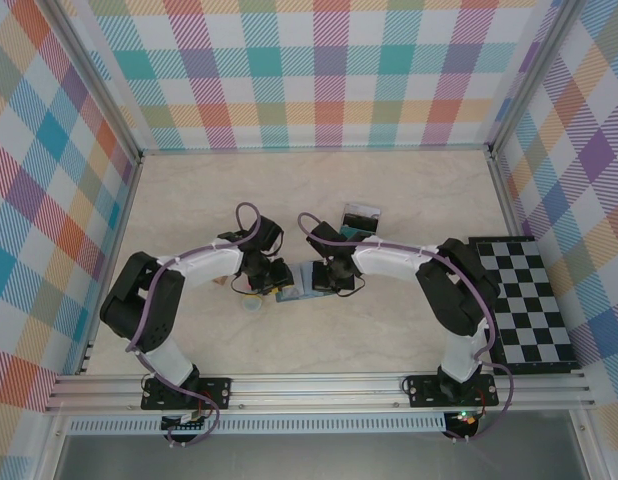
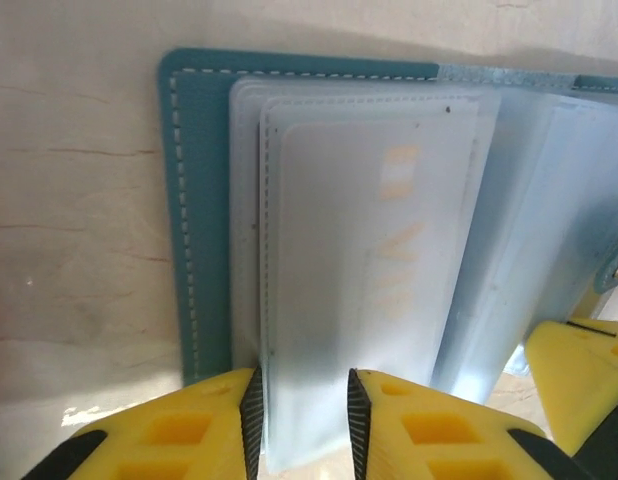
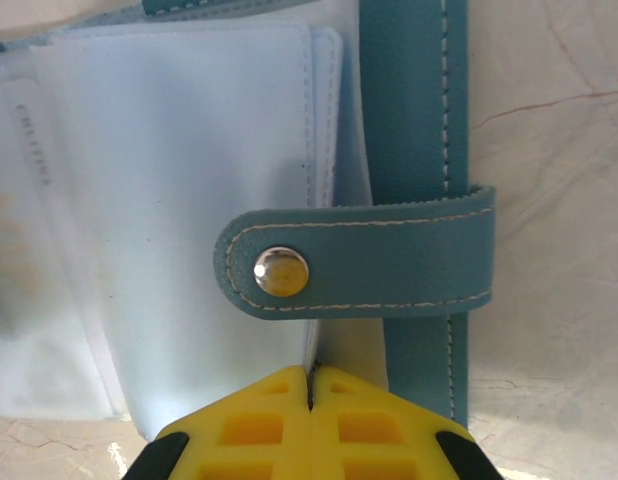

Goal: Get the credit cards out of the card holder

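The card holder (image 1: 292, 292) lies open on the table between both arms. Its teal cover (image 2: 199, 200) frames frosted sleeves, and one sleeve holds a pale credit card (image 2: 389, 250) with faint orange print. My left gripper (image 2: 302, 420) is open, its jaws a finger's width apart over that sleeve's near end. My right gripper (image 3: 310, 385) is shut on the edge of a light-blue sleeve, just below the snap strap (image 3: 389, 265). One right finger (image 2: 579, 370) shows in the left wrist view. A small pile of teal and black credit cards (image 1: 361, 218) lies behind the right arm.
A black-and-white checkerboard (image 1: 524, 300) covers the table's right side. Plaid walls stand on three sides, and a metal rail (image 1: 319, 388) runs along the near edge. Both grippers (image 1: 272, 278) (image 1: 326, 280) nearly meet in the middle.
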`<state>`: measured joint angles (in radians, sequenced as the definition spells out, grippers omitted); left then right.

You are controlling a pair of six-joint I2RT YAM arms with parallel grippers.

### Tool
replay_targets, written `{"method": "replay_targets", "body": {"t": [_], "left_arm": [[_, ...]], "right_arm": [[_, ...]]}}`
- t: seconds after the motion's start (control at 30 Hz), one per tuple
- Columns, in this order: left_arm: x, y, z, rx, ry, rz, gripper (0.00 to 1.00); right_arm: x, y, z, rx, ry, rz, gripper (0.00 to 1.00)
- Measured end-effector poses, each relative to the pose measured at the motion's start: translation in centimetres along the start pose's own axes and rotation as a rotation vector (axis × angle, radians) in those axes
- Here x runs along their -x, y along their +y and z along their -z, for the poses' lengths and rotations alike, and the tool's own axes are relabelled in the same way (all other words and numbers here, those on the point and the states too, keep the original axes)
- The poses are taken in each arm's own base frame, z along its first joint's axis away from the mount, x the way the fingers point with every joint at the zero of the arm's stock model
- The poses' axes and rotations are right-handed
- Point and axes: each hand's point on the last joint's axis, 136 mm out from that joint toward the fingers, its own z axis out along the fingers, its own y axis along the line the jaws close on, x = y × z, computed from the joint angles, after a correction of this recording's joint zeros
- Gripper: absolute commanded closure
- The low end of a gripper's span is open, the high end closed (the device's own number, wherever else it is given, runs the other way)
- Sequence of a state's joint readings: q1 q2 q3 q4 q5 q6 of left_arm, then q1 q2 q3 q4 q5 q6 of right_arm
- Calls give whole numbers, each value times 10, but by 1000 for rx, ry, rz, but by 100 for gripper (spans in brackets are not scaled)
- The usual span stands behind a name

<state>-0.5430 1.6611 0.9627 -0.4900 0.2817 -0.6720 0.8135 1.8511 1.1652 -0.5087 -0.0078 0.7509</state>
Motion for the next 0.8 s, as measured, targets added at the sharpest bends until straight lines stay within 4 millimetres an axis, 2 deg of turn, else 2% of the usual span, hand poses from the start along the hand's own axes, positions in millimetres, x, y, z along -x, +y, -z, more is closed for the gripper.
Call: {"method": "replay_targets", "body": {"t": [0.17,0.33,0.53,0.8], "left_arm": [[4,-2,9,8,-26,-15,71],[3,-4,9,-4,-18,-16,72],[1,-2,5,4,-5,-14,65],[0,-1,0,8,11,-10,66]], "right_arm": [[0,-1,0,-5,-2,0,100],[0,-1,-1,-7,1,-1,100],[0,-1,-1,-8,1,-1,100],[0,-1,-1,-8,2,-1,100]]}}
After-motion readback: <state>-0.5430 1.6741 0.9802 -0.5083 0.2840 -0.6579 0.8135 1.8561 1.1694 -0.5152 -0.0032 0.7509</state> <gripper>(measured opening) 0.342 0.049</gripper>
